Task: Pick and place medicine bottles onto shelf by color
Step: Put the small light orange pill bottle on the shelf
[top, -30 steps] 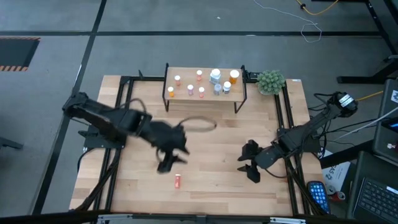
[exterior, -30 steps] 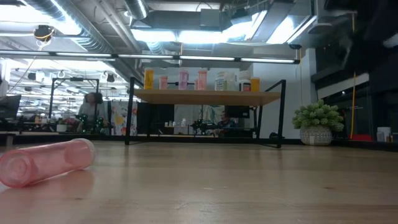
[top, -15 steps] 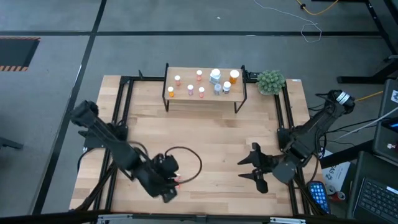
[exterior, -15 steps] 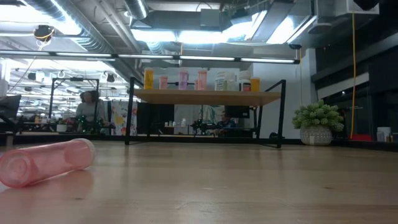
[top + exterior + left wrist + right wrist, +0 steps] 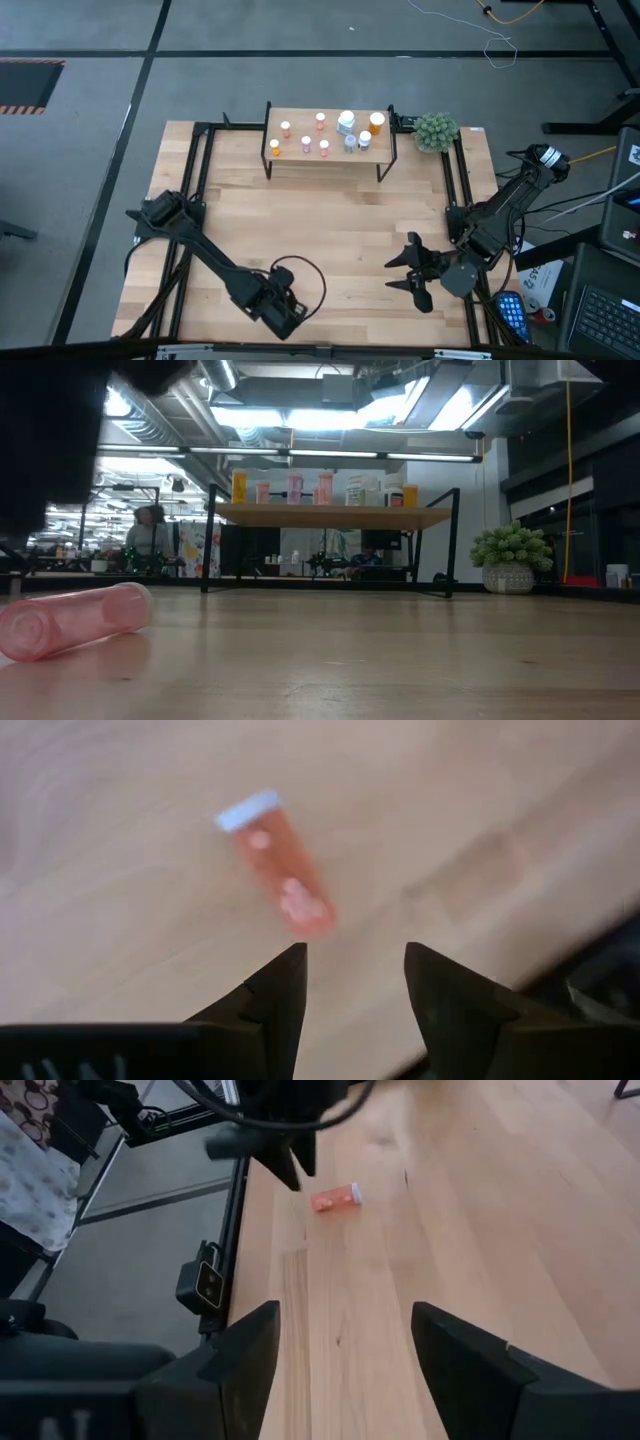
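Note:
A red bottle with a white cap (image 5: 275, 865) lies on its side on the wooden table near the near edge; it also shows in the low view (image 5: 75, 620) and the right wrist view (image 5: 335, 1198). My left gripper (image 5: 282, 308) (image 5: 350, 955) is open and hovers just short of the bottle's bottom end, touching nothing. In the high view the gripper hides the bottle. My right gripper (image 5: 410, 275) (image 5: 345, 1330) is open and empty at the near right. The shelf (image 5: 330, 160) (image 5: 330, 515) stands at the far side with several bottles upright on its top.
A green plant ball (image 5: 436, 131) (image 5: 512, 555) stands right of the shelf. Black frame rails (image 5: 195, 200) run along the table's left and right sides. Bare wood lies between the shelf and the grippers. People show in the room behind the table.
My left gripper has swung from the table's middle toward the near edge and come down beside the red bottle, staying open. My right gripper has drawn a little toward the near right. The bottle has stayed where it was.

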### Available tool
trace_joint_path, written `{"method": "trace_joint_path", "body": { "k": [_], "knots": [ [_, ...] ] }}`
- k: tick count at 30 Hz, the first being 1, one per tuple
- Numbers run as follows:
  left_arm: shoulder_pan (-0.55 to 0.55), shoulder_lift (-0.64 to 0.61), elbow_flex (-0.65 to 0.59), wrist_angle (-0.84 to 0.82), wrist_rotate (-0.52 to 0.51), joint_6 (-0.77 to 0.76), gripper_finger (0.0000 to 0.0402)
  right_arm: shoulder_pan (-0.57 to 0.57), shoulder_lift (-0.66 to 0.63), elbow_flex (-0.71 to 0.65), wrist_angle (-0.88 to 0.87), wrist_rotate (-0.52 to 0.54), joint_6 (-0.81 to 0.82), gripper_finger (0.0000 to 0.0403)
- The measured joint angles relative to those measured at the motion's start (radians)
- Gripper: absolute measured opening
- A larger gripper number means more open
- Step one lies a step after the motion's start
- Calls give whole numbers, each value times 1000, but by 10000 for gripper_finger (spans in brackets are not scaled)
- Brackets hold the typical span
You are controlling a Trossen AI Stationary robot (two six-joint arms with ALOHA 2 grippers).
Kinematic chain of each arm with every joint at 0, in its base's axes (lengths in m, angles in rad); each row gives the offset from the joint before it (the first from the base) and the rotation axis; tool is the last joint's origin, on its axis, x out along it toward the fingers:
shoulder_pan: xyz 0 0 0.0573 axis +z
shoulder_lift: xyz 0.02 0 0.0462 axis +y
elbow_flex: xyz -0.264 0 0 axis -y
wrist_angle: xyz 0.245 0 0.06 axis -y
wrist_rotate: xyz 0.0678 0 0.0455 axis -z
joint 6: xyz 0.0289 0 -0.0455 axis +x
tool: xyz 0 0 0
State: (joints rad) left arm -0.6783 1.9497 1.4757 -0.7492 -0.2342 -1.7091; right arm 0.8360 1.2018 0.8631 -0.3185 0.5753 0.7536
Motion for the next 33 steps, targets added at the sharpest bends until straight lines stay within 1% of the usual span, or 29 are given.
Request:
{"method": "trace_joint_path", "body": {
  "k": [4,6,8,12,21,29,33],
  "knots": [
    [13,45,0,-5,-38,-130,163,0,0,0,0,11,-4,229],
    [20,65,0,1,-38,-157,163,0,0,0,0,11,-8,229],
    [26,75,0,1,-18,-175,163,0,0,0,0,11,-26,229],
    [37,94,0,-4,15,-181,163,0,0,0,-1,10,-31,229],
    [59,93,0,-28,15,-202,163,0,0,-1,-3,7,-32,229],
    [70,136,2,-23,41,-200,163,0,0,-1,-9,-1,-30,229],
    [69,138,3,-27,39,-164,163,0,0,-2,-9,-1,-30,229]
  ]
}}
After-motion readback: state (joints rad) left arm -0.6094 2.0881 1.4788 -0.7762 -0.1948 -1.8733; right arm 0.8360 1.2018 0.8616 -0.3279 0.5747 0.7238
